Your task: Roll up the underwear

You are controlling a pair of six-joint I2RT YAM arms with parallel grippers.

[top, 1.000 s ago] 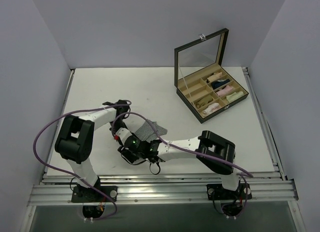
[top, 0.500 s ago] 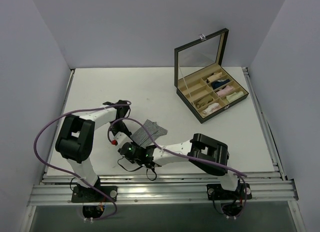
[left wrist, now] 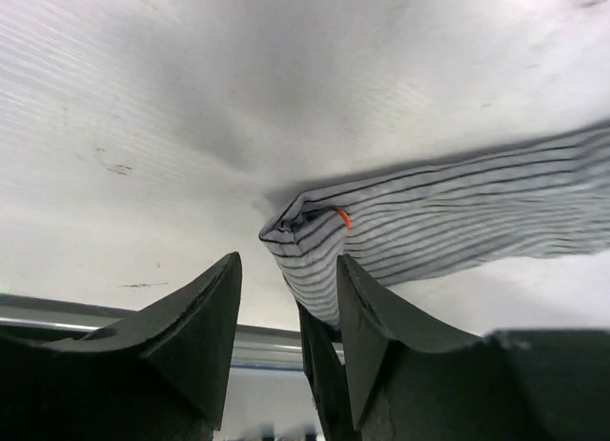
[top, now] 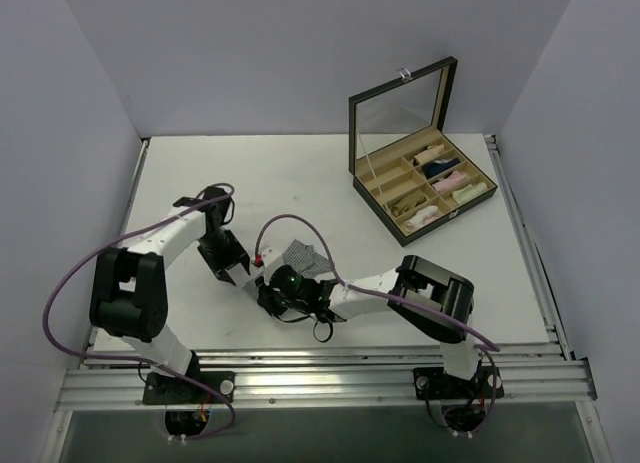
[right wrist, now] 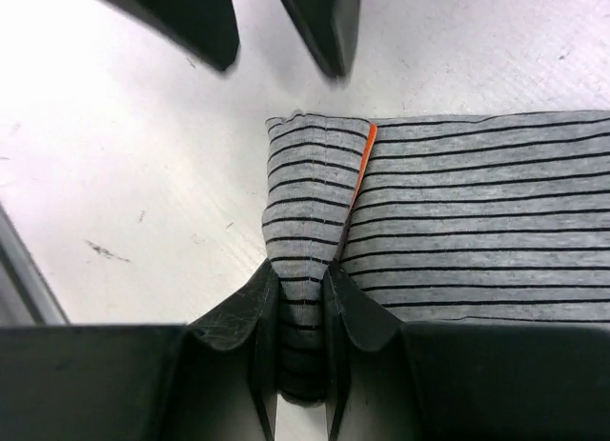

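Wide bare surface [top: 300,173] at the back and centre gives easy passage. The open-lid box [top: 447,221] blocks the back right corner. Near-left area is crowded: left gripper [left wrist: 286,270] and right gripper [right wrist: 300,289] face tip to tip, the underwear [top: 300,255] between them, only a thin bare strip before the left tips. Purple cables [top: 290,221] arch over both arms.

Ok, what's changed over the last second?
The left gripper opened, apparently releasing the underwear, and its arm swung left; the jaws now stand just off the folded end. The right gripper closed, pinching that end. The underwear stayed roughly in place, and the box did not move.
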